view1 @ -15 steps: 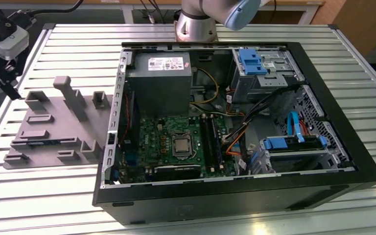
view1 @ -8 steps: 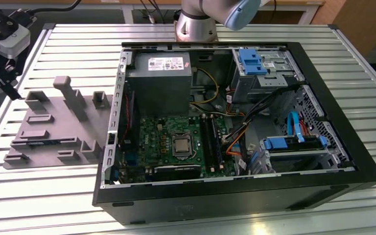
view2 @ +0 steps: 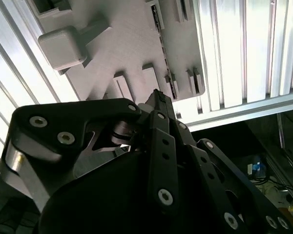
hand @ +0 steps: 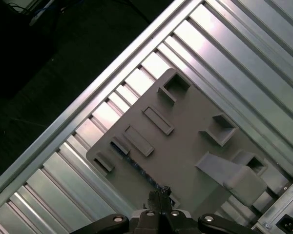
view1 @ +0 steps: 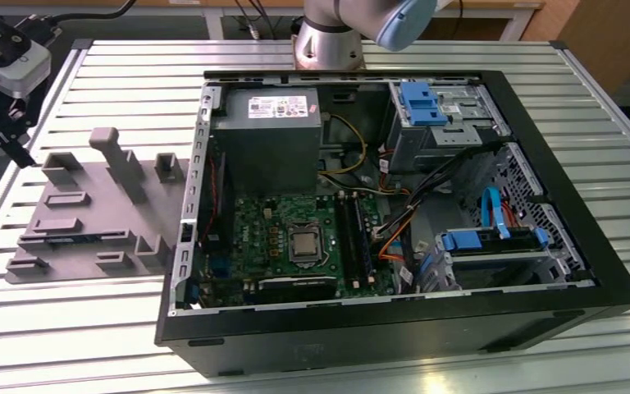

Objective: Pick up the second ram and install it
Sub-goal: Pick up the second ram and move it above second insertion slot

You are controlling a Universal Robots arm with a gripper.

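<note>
The second ram (view1: 75,239) is a thin bluish-green strip standing on edge in the low blocks of the grey holder plate (view1: 107,209), at its near side in the exterior view. In the wrist views the second ram (hand: 138,169) (view2: 164,51) runs along the plate's edge. My gripper (view1: 20,152) hangs above the table's far left edge in the exterior view, off the plate and apart from the ram. Its fingers meet in one narrow tip, shut with nothing between them, in both wrist views (view2: 158,97) (hand: 160,195). The long black memory slots (view1: 350,238) lie beside the processor socket.
An open black computer case (view1: 403,328) takes up the table's middle and right, with a power supply (view1: 266,135), blue drive brackets (view1: 419,103) and loose cables. The holder plate (hand: 185,141) carries a tall slanted post (view1: 118,160) and several blocks. The slatted table's edge (hand: 88,97) is close by.
</note>
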